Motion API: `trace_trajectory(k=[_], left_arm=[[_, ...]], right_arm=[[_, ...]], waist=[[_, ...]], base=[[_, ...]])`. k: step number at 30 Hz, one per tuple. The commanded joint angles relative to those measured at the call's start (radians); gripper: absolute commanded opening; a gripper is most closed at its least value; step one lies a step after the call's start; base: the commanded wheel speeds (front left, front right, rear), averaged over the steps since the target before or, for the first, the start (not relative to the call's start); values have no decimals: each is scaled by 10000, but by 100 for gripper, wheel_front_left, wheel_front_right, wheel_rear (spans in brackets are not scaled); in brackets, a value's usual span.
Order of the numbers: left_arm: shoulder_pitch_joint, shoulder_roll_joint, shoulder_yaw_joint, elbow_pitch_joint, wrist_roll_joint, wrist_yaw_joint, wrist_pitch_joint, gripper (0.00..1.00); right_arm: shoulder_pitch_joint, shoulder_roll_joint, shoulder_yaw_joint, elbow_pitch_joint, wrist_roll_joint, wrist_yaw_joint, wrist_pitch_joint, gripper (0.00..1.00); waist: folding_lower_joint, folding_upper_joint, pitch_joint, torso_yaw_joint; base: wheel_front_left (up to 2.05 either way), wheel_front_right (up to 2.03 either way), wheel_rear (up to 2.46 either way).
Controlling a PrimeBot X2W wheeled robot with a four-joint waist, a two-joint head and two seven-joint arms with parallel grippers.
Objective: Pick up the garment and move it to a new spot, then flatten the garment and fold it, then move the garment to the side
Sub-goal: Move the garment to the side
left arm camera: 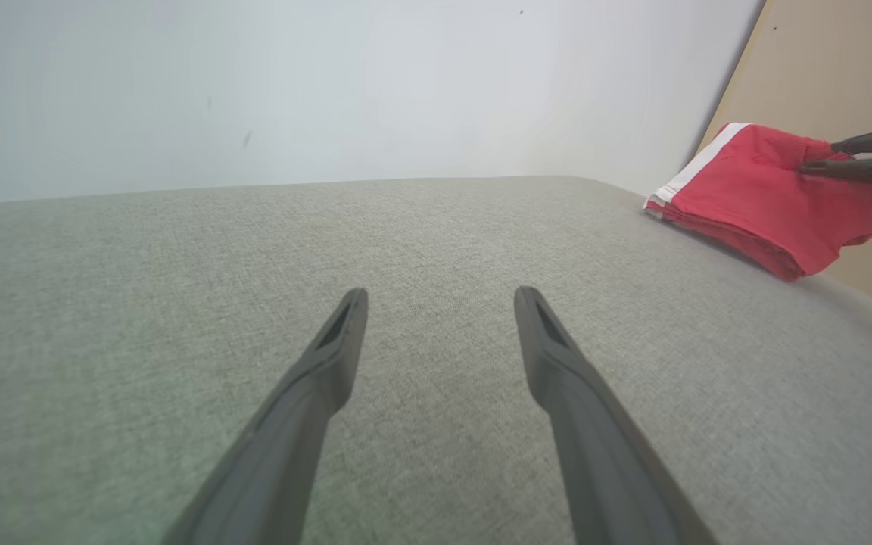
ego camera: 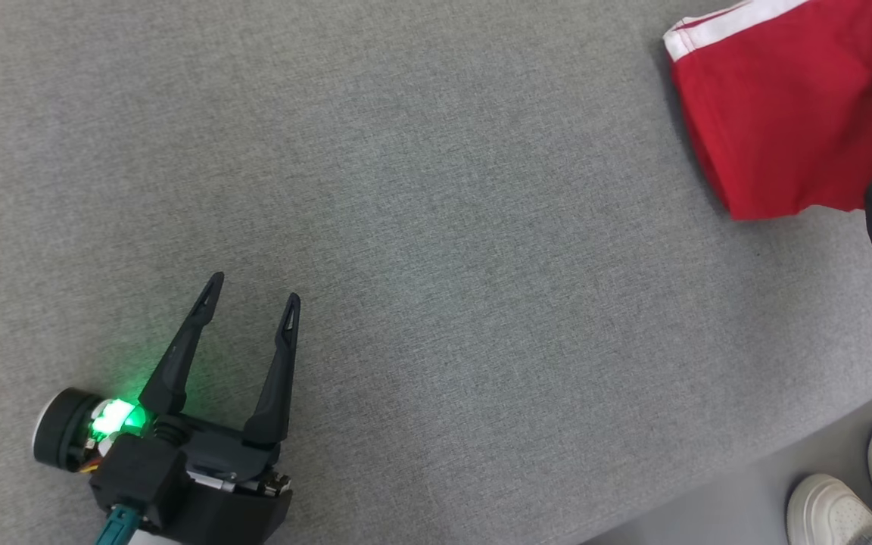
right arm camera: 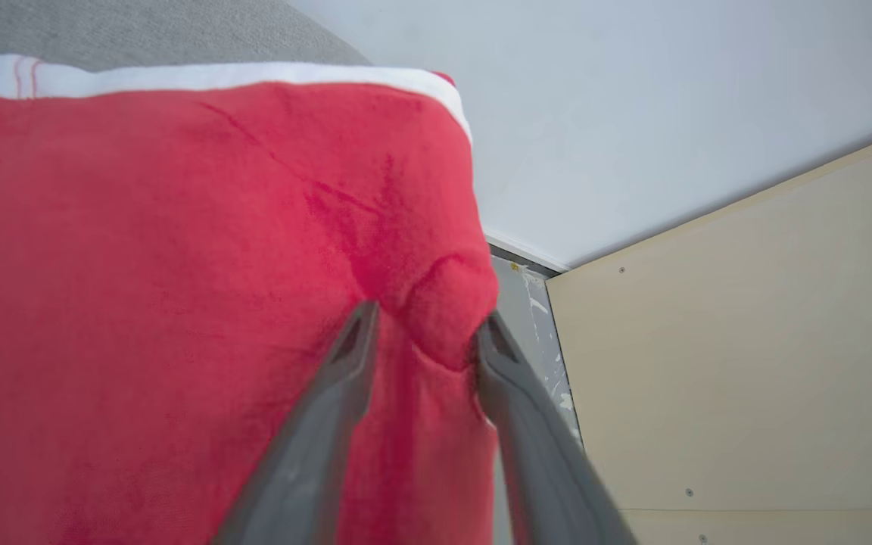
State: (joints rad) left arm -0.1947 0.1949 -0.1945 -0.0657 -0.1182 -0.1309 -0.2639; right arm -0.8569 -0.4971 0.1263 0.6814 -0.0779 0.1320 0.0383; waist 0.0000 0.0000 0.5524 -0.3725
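Folded red garment (ego camera: 773, 113) with white band lies at the grey surface's (ego camera: 436, 227) far right edge; one corner bunched up.

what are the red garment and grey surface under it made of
Red folded garment with white band: probably soft fleece or terry knit, matte; fuzzy nap, plump creases. Grey surface: seemingly woven cloth covering, matte; fine heathered weave shows. What lies beneath is hidden.

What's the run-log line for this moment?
garment: folded, at gray surface edge | right gripper: jaws opening around garment bunch | left gripper: jaws open, empty, apart from garment
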Motion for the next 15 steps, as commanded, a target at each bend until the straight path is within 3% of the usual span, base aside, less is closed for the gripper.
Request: trace_trajectory(k=[1,15], left_arm=[[-12,-58,-5,203,-75,5,-7,100],[725,-794,738,413,-276,62,-17,100]], right_arm=[[139,37,-131,-29,-59,-30,-116,100],[1786,403,-497,-841,625,-30,-919,100]], waist=[[0,0,-149,150],[0,0,-1977,1251]], base=[[0,0,0],[0,0,0]])
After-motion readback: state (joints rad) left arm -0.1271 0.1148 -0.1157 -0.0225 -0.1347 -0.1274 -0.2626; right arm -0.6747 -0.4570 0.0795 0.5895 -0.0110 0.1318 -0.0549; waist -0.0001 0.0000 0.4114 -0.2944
